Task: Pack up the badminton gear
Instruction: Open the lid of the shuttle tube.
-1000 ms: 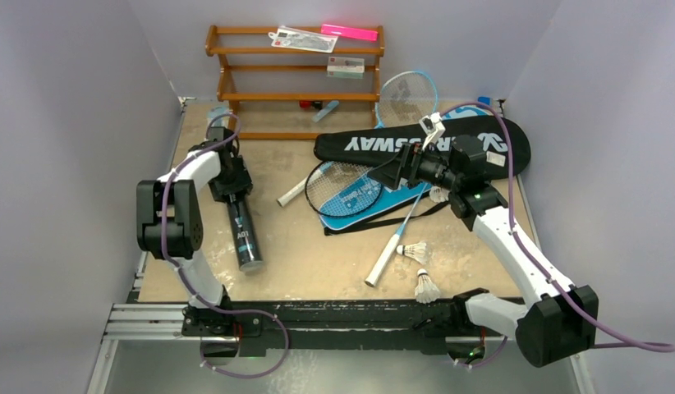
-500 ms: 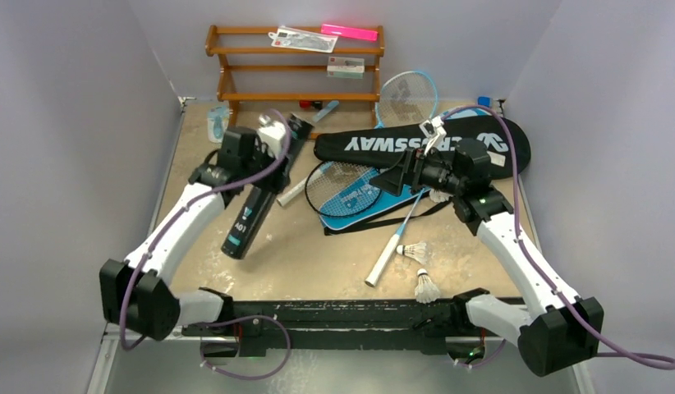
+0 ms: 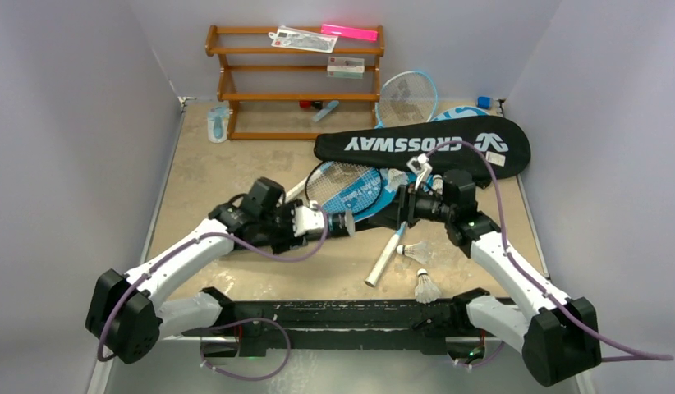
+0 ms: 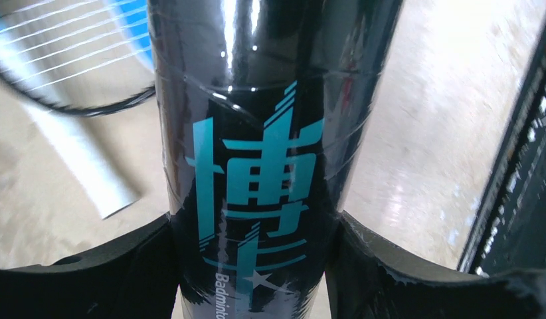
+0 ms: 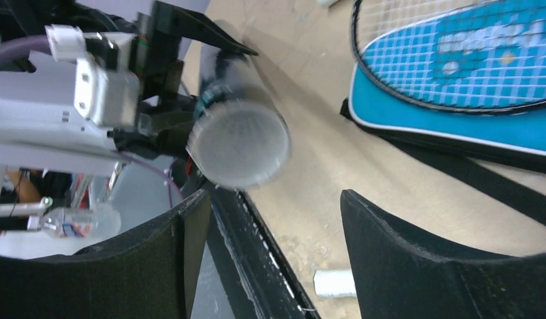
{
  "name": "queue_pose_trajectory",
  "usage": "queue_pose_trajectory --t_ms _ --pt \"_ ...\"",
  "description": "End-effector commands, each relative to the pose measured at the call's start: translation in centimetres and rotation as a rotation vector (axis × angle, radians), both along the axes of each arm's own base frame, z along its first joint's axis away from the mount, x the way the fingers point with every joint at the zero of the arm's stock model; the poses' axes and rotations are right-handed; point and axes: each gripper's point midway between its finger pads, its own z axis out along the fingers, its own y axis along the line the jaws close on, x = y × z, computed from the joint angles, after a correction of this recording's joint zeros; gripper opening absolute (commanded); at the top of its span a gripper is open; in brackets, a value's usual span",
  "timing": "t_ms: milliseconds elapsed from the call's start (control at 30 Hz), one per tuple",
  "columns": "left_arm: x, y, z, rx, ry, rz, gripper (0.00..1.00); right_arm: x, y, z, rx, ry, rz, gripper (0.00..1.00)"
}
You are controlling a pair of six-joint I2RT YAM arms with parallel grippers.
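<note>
- Left pincer [image 3: 308,220]: clenched on the long black tube [image 4: 250,100]. In the left wrist view its matte black fingers [image 4: 111,272] press against both sides of the tube.
- Long black tube: a glossy cylinder printed with teal characters, held nearly level above the front middle of the surface [image 3: 203,172]. Its round, pale, translucent end cap [image 5: 240,149] faces the right arm.
- Right pincer [image 5: 273,199]: released, with its two curved black jaws standing apart and nothing between them. It points at the tube's capped end from close by, without touching it.
- Black "CROSSWAY" racket cover [image 3: 424,144]: a smooth, racket-shaped sleeve with white lettering, lying flat across the far right of the surface.
- Blue "SPORT" racket cover [image 5: 456,113]: padded fabric with white piping and a black strap. It lies just in front of the black cover.
- Black racket [image 3: 344,187]: its oval head of fine white strings rests on the blue cover.
- Light-blue racket [image 3: 406,97]: its head lies behind the black cover, near the rack.
- White feather shuttlecocks [image 3: 415,251] [image 3: 426,287]: two small cones on the surface, front right.
- Surface: a tan, speckled board.
- Brown wooden rack [image 3: 236,82]: three slatted tiers at the far edge, carrying a pink bar [image 3: 349,32] and clear plastic packets [image 3: 301,38].
</note>
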Motion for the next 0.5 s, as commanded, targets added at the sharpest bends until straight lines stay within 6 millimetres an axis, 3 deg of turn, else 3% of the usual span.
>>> queue_pose_trajectory --t_ms 0,233,467 --pt "-1.8 -0.8 -2.3 0.094 -0.075 -0.186 0.16 -2.3 2.2 1.2 0.065 -0.131 0.128 0.73" --pt "-2.7 -2.0 -3.6 0.095 -0.108 -0.237 0.15 -4.9 4.6 -1.4 0.070 -0.132 0.217 0.55" --pt "-2.1 -2.0 -4.3 0.111 -0.107 -0.191 0.14 -5.9 5.3 -3.5 0.080 -0.002 0.212 0.47"
